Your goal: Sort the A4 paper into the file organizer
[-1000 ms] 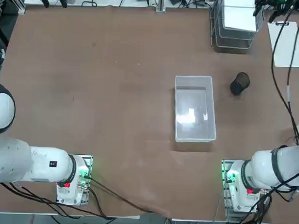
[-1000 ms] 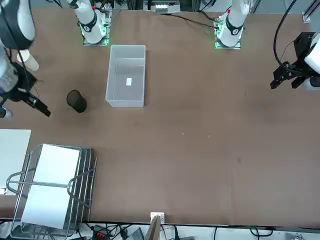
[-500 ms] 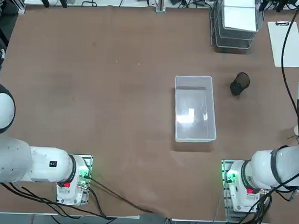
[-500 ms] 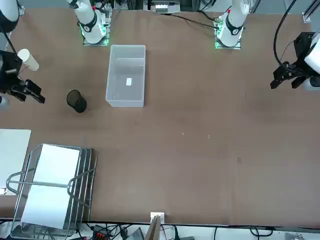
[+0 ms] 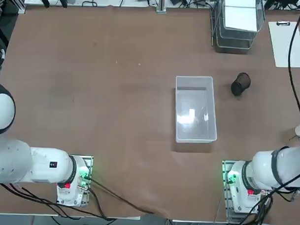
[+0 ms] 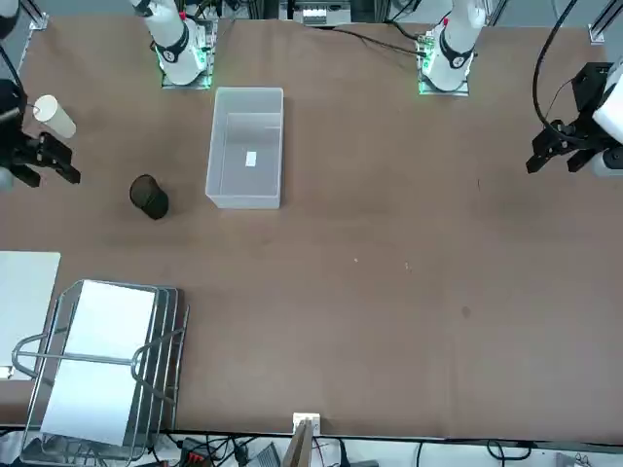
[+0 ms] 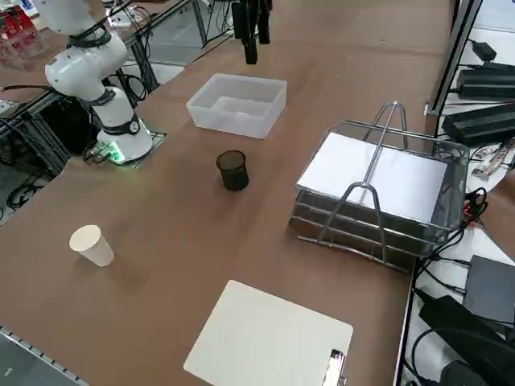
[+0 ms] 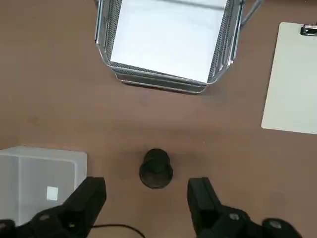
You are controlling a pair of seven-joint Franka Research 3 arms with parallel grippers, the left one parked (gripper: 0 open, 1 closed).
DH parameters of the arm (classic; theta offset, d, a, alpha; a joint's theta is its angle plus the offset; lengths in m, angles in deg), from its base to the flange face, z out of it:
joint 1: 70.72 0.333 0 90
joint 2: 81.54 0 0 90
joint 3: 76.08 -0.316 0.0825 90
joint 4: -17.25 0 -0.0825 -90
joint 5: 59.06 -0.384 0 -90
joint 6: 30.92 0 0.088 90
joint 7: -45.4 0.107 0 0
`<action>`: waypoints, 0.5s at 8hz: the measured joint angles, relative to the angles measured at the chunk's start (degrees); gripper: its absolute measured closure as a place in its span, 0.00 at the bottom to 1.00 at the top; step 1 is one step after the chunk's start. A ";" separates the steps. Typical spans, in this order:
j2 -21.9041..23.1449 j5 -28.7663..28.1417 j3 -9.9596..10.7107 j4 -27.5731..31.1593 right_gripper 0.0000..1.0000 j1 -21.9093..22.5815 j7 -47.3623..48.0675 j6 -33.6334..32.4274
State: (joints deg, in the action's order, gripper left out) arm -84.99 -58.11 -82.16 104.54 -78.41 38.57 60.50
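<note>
The A4 paper (image 6: 98,358) lies flat in the top tray of the file organizer (image 6: 156,379), a wire-mesh rack standing at the far edge of the table (image 6: 389,272), on the working arm's side. From the raised camera at the side, the white sheet (image 7: 378,178) sits under the rack's wire handle and fills most of the tray.

The right gripper (image 8: 146,196) hangs high over the table with its jaws spread wide and nothing between them. Seen from its own wrist, the two dark fingers (image 8: 86,198) frame a small black mesh cup (image 8: 156,168) standing upright on the table below. The cup (image 6: 149,197) stands just beside a clear plastic bin (image 6: 246,148), apart from it. A white clipboard (image 7: 269,338) with its clip lies flat next to the organizer, and a paper cup (image 7: 92,244) stands upright near the table's edge.
</note>
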 joint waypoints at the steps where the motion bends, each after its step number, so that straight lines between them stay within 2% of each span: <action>1: 0.35 -0.01 0.08 -0.66 0.00 -0.04 -0.18 -1.81; 4: 2.03 -0.03 0.33 -0.74 0.00 0.30 -0.39 -4.23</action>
State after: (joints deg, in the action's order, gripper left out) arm -82.96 -58.14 -81.83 103.80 -78.11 38.18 56.27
